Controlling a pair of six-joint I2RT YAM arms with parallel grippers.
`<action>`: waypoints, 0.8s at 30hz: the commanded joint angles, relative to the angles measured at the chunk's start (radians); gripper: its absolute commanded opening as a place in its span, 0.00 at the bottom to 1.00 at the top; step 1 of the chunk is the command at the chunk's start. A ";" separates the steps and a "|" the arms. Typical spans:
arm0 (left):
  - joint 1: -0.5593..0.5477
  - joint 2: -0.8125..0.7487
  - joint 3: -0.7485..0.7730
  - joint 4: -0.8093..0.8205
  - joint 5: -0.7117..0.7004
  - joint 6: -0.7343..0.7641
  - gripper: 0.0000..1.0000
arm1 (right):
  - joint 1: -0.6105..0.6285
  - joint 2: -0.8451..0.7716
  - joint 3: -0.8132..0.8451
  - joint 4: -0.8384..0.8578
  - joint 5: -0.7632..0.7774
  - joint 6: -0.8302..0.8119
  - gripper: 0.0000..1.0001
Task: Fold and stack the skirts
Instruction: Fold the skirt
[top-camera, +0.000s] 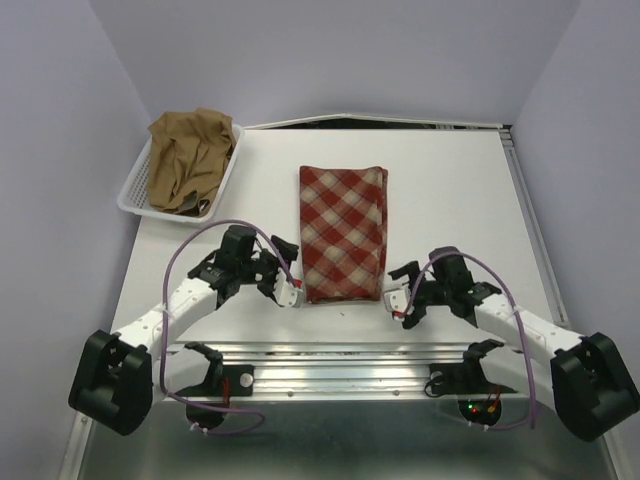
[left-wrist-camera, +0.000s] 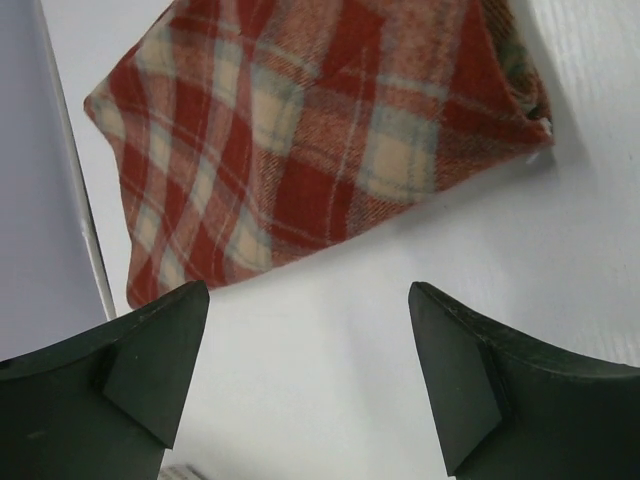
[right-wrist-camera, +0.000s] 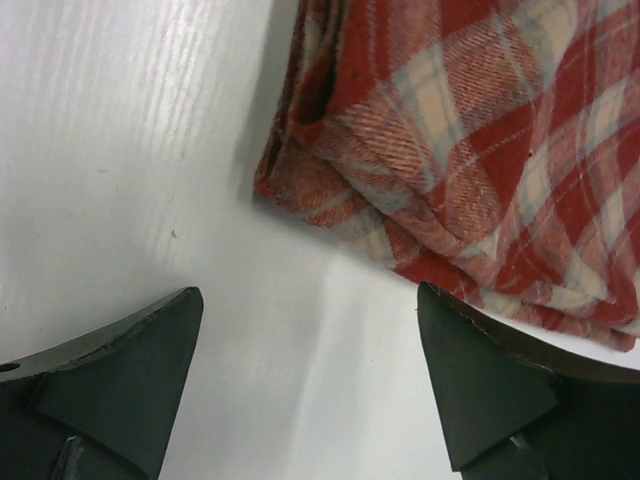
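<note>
The red-and-cream plaid skirt (top-camera: 343, 232) lies folded into a long rectangle in the middle of the table. The tan-brown skirt (top-camera: 190, 159) sits crumpled in the white mesh basket (top-camera: 133, 188) at the far left. My left gripper (top-camera: 292, 295) is open and empty at the plaid skirt's near left corner, which shows in the left wrist view (left-wrist-camera: 300, 130). My right gripper (top-camera: 397, 303) is open and empty at the near right corner, whose layered folded edge shows in the right wrist view (right-wrist-camera: 470, 150). Neither gripper touches the cloth.
The white table (top-camera: 450, 190) ends at a metal rail (top-camera: 330, 360) along the near edge, where the arm bases are bolted. Lilac walls close in the left, right and back sides.
</note>
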 joint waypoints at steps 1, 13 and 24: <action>-0.029 0.047 -0.060 0.089 0.062 0.266 0.91 | 0.006 -0.001 -0.077 0.256 -0.087 -0.229 0.93; -0.141 0.127 -0.152 0.248 0.047 0.335 0.88 | 0.027 0.093 -0.132 0.414 -0.187 -0.389 0.92; -0.164 0.160 -0.200 0.278 0.033 0.467 0.88 | 0.047 0.309 -0.097 0.468 -0.258 -0.539 0.69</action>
